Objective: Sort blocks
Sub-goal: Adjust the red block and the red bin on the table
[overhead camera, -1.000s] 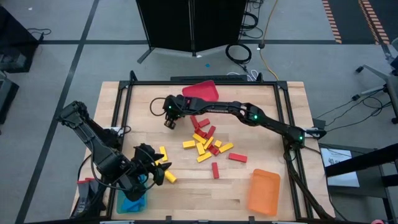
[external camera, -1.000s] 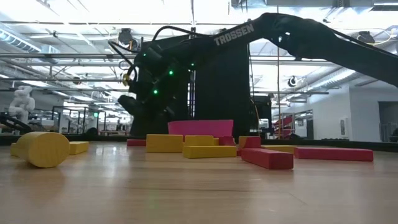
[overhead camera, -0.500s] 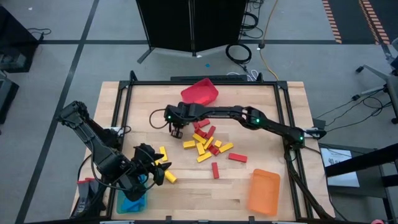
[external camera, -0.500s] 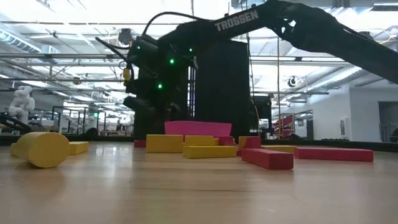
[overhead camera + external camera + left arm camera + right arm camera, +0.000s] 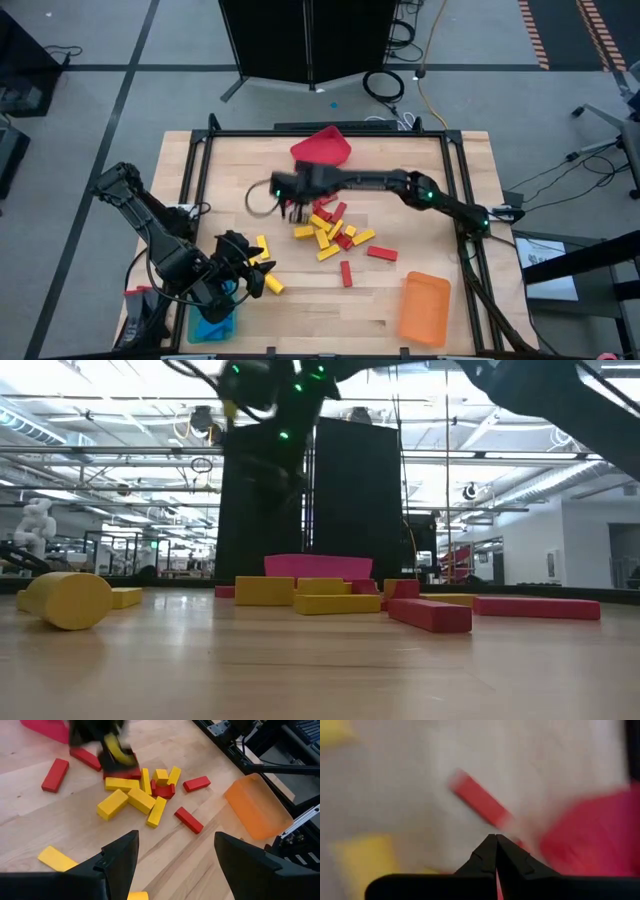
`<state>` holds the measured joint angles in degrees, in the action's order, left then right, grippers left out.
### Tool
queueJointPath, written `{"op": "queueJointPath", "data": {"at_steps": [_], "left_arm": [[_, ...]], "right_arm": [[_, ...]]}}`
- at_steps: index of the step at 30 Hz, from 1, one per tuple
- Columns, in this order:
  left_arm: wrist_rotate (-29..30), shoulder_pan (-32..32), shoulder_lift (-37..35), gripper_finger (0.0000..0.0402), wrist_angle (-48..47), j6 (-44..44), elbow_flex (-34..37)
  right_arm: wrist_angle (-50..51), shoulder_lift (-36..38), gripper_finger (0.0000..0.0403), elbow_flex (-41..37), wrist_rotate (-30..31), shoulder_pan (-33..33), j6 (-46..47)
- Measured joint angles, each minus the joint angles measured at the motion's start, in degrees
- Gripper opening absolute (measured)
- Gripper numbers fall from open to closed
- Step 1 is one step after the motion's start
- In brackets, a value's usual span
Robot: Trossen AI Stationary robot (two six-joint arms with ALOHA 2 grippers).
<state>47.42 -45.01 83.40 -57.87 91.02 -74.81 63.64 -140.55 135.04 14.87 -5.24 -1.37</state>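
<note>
Closed tight on nothing I can see, my right gripper (image 5: 292, 208) hangs over the ten o'clock edge of the blocks (image 5: 330, 228), the red and yellow bricks heaped at the middle of the table (image 5: 440, 160); its fingers (image 5: 496, 851) meet in a point with a blurred red brick just beyond them. A lone red block (image 5: 345, 273) lies toward six o'clock of the heap with its long axis running roughly twelve to six, another red one (image 5: 381, 253) lies near four o'clock pointing about three to nine, and the piled bricks point every way, several of them overlapping. To do this pick well, I judge I should part the fingers before descending, choose a brick at the heap's edge, not a buried one, and turn the wrist so the fingers close across its short side. Outward, the red bin (image 5: 322, 149) sits toward twelve o'clock, the orange bin (image 5: 424, 308) near five. My left gripper (image 5: 243, 268) waits at eight o'clock with fingers spread, empty in its wrist view, beside a few yellow blocks (image 5: 262, 262) and a blue bin (image 5: 213, 325).
</note>
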Motion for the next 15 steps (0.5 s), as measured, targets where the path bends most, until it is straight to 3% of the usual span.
{"op": "queueJointPath", "data": {"at_steps": [4,15], "left_arm": [[0.0,0.0,0.0,0.0264,0.13,0.0,0.0],[0.0,0.0,0.0,0.0264,0.4,-0.34,0.0]], "right_arm": [[5.59,-1.19,0.0,-0.39,0.66,-4.26,0.37],[0.83,-0.87,0.0,-0.22,0.26,-12.66,-1.81]]}}
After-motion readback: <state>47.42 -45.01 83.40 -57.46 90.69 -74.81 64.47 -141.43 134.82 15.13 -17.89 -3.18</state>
